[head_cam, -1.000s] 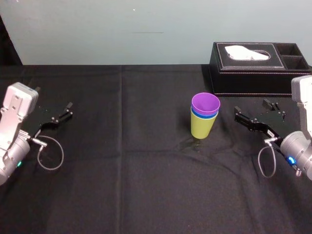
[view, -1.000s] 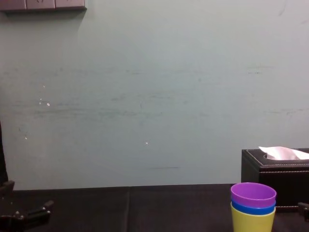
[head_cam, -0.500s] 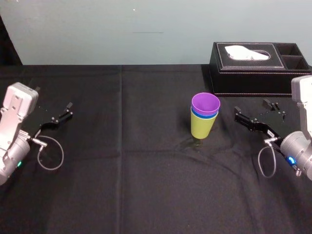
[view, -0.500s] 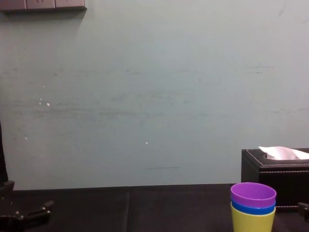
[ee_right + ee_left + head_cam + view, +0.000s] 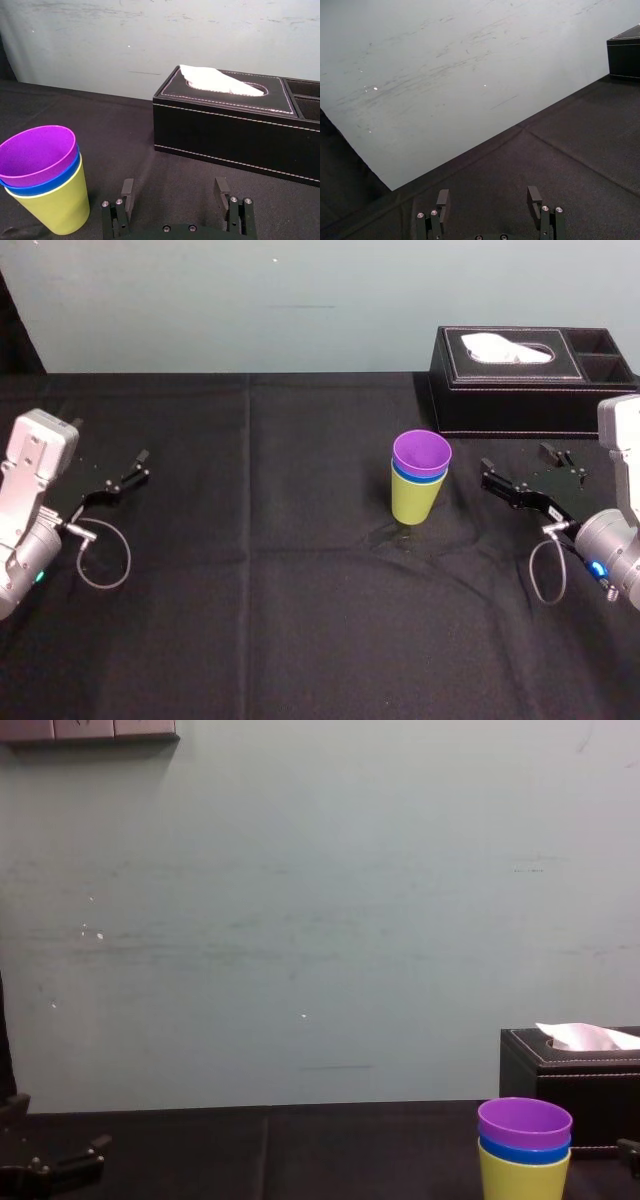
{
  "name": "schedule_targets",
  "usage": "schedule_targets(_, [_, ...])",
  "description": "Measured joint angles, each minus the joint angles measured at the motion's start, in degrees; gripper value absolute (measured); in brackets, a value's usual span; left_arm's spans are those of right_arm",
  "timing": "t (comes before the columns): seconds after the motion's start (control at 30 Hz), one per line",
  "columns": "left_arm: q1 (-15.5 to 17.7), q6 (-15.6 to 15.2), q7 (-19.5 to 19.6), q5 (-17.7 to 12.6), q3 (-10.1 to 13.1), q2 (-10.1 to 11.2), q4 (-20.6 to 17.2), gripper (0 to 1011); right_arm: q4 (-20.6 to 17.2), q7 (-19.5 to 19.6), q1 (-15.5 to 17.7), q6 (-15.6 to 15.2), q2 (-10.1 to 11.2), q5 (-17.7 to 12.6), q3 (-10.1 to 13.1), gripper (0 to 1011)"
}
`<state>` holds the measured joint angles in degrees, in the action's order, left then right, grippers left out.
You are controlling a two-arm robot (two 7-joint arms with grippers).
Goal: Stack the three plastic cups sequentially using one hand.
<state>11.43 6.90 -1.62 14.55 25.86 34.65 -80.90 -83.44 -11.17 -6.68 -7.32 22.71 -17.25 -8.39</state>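
The three plastic cups stand nested upright in one stack on the black cloth right of centre: the yellow-green cup (image 5: 412,502) (image 5: 57,210) (image 5: 522,1177) outermost, the blue cup (image 5: 417,478) (image 5: 47,181) (image 5: 525,1152) showing as a rim, the purple cup (image 5: 421,452) (image 5: 37,151) (image 5: 524,1121) innermost. My right gripper (image 5: 525,471) (image 5: 173,191) hovers open just right of the stack, nothing between its fingers. My left gripper (image 5: 108,474) (image 5: 488,196) hovers open at the far left, well away from the cups.
A black tissue box (image 5: 520,380) (image 5: 225,125) (image 5: 570,1085) with a white tissue stands at the back right, behind the right gripper. Black cloth (image 5: 250,570) covers the table, with a pale wall (image 5: 300,920) behind it.
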Motion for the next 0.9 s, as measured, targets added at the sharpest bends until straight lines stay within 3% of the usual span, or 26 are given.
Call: schedule_targets(0.9, [0.0,0.0,0.0,0.0,0.0,0.0,0.0,1011,0.0,0.0,0.0,0.0,0.0,0.0,0.0,1003])
